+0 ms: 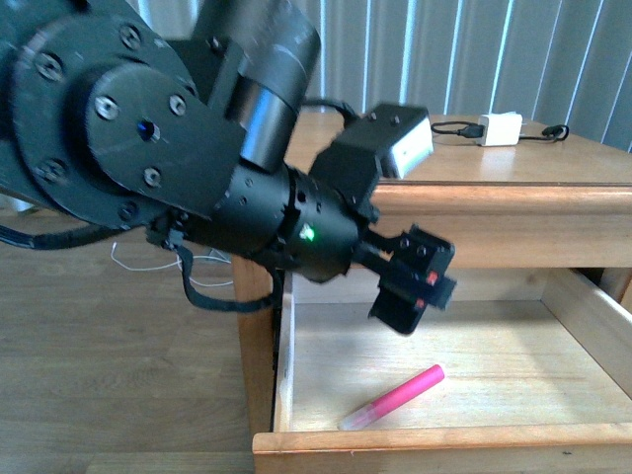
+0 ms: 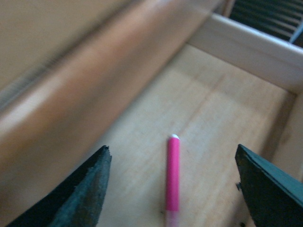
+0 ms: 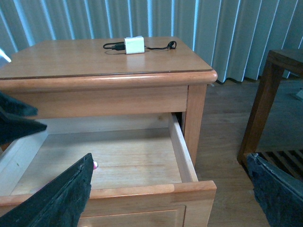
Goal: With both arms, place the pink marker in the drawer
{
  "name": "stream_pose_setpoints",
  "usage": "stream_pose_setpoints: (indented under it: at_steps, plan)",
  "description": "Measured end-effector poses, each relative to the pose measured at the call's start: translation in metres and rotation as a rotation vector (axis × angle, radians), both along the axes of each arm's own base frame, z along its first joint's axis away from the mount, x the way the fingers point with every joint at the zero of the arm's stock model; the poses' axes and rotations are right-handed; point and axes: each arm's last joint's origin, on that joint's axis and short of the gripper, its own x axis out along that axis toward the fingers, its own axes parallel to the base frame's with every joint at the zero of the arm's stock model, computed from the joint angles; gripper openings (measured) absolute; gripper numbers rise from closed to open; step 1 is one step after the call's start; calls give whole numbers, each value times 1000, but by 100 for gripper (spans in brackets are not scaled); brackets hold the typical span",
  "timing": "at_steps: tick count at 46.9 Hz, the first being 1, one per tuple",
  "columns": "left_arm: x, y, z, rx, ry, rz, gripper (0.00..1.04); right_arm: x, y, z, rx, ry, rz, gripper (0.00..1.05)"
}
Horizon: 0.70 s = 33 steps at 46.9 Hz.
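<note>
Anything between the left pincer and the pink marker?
Nothing: in the front view the left pincer hangs open above the pink marker, only bare drawer floor around it. Left wrist view agrees.

The open drawer [image 1: 513, 355] holds the pink marker [image 1: 393, 396]; the nightstand top [image 1: 553, 163] bears a white charger [image 1: 498, 128]

the drawer [image 1: 474, 346] is pale bare wood inside, matt and faintly grained, while the nightstand top [image 3: 94, 59] above it is honey wood with a smooth, sheeny varnish. inside the drawer the pink marker [image 1: 395, 397] looks smooth plastic with a frosted cap; the left arm [image 1: 148, 128] is matt black.
</note>
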Motion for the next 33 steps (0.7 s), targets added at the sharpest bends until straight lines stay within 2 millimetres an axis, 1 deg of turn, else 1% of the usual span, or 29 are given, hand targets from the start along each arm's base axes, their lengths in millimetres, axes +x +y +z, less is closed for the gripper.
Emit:
stream_pose_setpoints:
  at_steps: [4,6,8,9,10,14,17,23,26,28,30,33]
  plan:
    - [-2,13,20,-29,-65,46,92,0,0,0,0,0,0,96]
    - [-4,24,33,-43,-107,83,99,0,0,0,0,0,0,96]
    - [-5,32,41,-52,-134,114,100,0,0,0,0,0,0,96]
    - [-7,38,47,-62,-146,133,99,0,0,0,0,0,0,96]
    - [-9,48,54,-74,-160,157,98,0,0,0,0,0,0,96]
    - [-23,80,70,-105,-191,241,99,0,0,0,0,0,0,96]
    - [-36,102,76,-123,-215,305,99,0,0,0,0,0,0,96]
    - [-67,132,80,-169,-231,389,99,0,0,0,0,0,0,96]
    - [-89,150,81,-197,-241,443,99,0,0,0,0,0,0,96]
    - [-99,159,80,-206,-249,470,99,0,0,0,0,0,0,96]
    - [-114,171,77,-218,-245,513,99,0,0,0,0,0,0,96]
    - [-128,183,72,-215,-249,567,99,0,0,0,0,0,0,96]
